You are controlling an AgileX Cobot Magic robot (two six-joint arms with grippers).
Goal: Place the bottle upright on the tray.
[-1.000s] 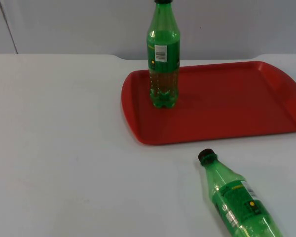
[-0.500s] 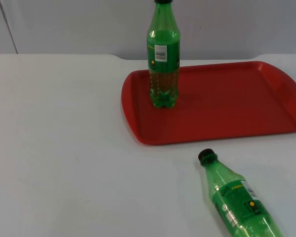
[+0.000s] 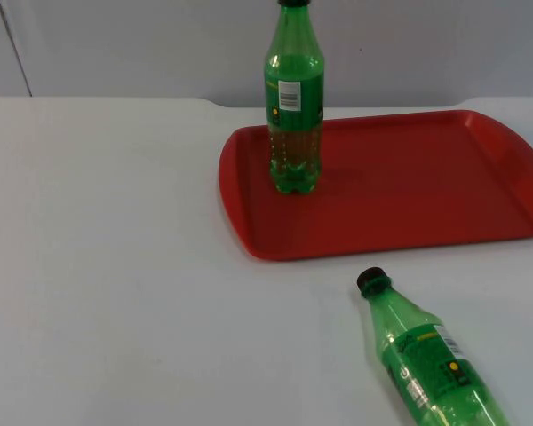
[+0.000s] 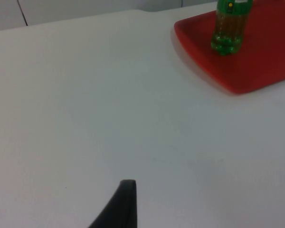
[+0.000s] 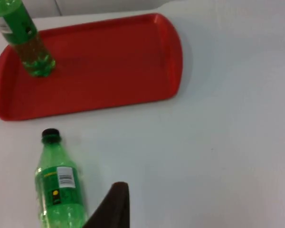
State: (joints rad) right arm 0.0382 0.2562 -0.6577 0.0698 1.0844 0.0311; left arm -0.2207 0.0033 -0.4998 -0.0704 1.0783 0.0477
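Of the left gripper [image 4: 126, 202] one black fingertip stands over bare white table [image 4: 85, 118], touching nothing; whether its fingers are spread or pressed together cannot be told. It holds nothing that can be seen. The right gripper [image 5: 115, 204] likewise shows one dark fingertip, which stands just beside the lying bottle [image 5: 57, 190]; it does not touch it, and how far this gripper is open cannot be told.

There are two green bottles and one red tray [image 3: 409, 191]. In the top view the lying bottle [image 3: 426, 359] rests on its side on the table at about 5 o'clock, off the tray, with its dark cap [image 3: 371, 281] pointing toward 11 o'clock, near the tray's front rim but apart from it. The standing bottle [image 3: 293, 115] is upright on the tray's left end, at about 12 o'clock. The tray sits toward 2 o'clock, close to the grey wall [image 3: 142, 44].
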